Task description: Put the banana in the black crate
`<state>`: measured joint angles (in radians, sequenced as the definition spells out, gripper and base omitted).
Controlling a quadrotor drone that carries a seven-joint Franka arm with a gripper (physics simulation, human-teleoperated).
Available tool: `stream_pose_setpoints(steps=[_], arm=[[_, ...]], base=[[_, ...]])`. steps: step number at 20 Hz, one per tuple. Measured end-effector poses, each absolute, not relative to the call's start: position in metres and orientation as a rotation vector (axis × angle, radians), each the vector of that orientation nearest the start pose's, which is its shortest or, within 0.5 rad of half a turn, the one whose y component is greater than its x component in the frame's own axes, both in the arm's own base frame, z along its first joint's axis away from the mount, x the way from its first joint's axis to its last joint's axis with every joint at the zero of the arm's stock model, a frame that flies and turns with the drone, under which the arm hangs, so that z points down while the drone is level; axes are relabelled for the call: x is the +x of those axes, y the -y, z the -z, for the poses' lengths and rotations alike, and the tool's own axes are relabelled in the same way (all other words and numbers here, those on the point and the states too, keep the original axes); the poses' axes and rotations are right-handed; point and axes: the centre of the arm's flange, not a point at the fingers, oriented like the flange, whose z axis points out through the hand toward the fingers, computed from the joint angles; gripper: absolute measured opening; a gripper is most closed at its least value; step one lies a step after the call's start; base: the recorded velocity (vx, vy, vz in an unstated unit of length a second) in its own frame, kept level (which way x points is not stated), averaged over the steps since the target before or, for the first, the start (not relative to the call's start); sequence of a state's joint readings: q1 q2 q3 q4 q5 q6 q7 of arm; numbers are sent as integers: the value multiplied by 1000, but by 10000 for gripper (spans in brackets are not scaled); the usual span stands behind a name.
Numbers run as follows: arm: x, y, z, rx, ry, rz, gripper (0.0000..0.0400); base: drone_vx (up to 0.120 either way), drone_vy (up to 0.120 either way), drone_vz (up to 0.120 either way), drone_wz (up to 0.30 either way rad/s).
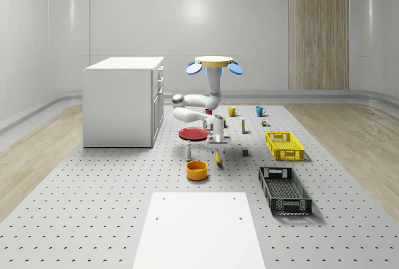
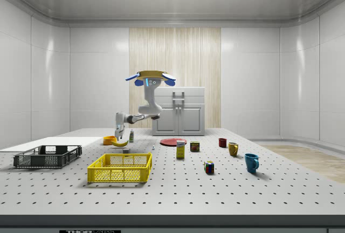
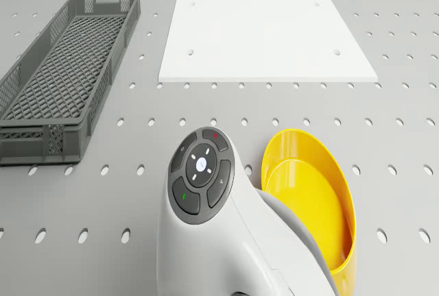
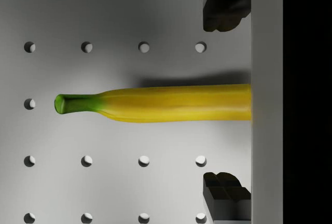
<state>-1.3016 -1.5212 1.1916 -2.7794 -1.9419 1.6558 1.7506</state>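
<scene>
The banana (image 4: pixel 155 103), yellow with a green stem, lies flat on the perforated table. My gripper (image 4: pixel 226 102) is open just above it, with one dark fingertip (image 4: pixel 225 9) on each side of the fruit and not touching it. In the whole-scene view the gripper (image 1: pixel 218 146) points down over the banana (image 1: pixel 218 157). The black crate (image 1: pixel 284 189) stands empty, nearer the front and to the whole-scene view's right. The drone (image 1: pixel 214 63) hovers above the table behind the banana, its arm bent downward. From the side, the banana (image 2: pixel 121 143) sits under the gripper (image 2: pixel 119 132), right of the black crate (image 2: pixel 47 156).
An orange-yellow bowl (image 1: pixel 196 170) sits close beside the banana. A red plate (image 1: pixel 193 133), a small bottle (image 1: pixel 188 151) and a yellow crate (image 1: pixel 285 145) stand nearby. A white cabinet (image 1: pixel 123 101) rises at the back left. A white slab (image 1: pixel 199 228) lies in front.
</scene>
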Motion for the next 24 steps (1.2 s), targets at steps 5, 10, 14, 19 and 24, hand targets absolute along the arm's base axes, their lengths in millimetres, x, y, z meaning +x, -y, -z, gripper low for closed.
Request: stream_pose_setpoints(steps=[5, 10, 14, 19, 24], arm=[[330, 19, -559, 1, 2, -786, 400], [334, 20, -576, 1, 2, -786, 400], [336, 20, -588, 1, 2, -786, 400], [336, 16, -596, 0, 2, -786, 400], [337, 15, -602, 0, 2, -786, 315]], base=[[0, 0, 0, 0], [0, 0, 0, 0], [0, 0, 0, 0], [0, 0, 0, 0], [0, 0, 0, 0]])
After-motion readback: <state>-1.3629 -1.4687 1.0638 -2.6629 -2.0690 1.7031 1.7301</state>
